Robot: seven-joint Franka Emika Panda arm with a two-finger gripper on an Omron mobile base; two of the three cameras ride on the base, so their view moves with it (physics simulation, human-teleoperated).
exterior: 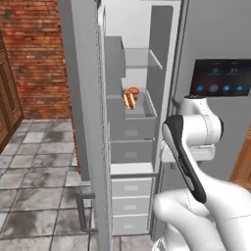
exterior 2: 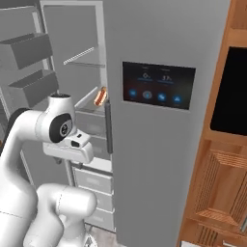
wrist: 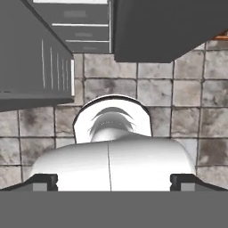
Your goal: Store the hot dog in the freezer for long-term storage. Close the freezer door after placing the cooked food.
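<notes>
The small tan bun with a red sausage and a yellow stripe, the hot dog (exterior: 129, 100), is lying on a grey shelf (exterior: 147, 112) inside the freezer (exterior: 139, 73), the narrow white-walled compartment of the tall grey side-by-side fridge. It is sitting toward the back left corner of that shelf, just beside a round orange-red food item (exterior: 133, 91) that is resting behind it against the rear wall. In the right base view the hot dog (exterior 2: 100, 97) is showing near the front right edge of the shelf, close to the neighbouring grey door with the black display panel (exterior 2: 158, 85).

The freezer door (exterior: 88, 122), a tall flat grey panel, is standing wide open to the left, edge-on to the left base camera, with its long vertical bar handle (exterior: 81, 212) showing low down and its inner bins (exterior 2: 29, 50) facing the compartment. Grey drawers (exterior: 131, 196) are stacked below the shelf.

The white arm is folding in front of the fridge, its hand pointing down at the grey stone-tiled floor (wrist: 187, 89). The two dark fingertips (wrist: 43, 181) are sitting far apart at the bottom corners of the hand view, so the jaws are standing wide and gripping nothing.
</notes>
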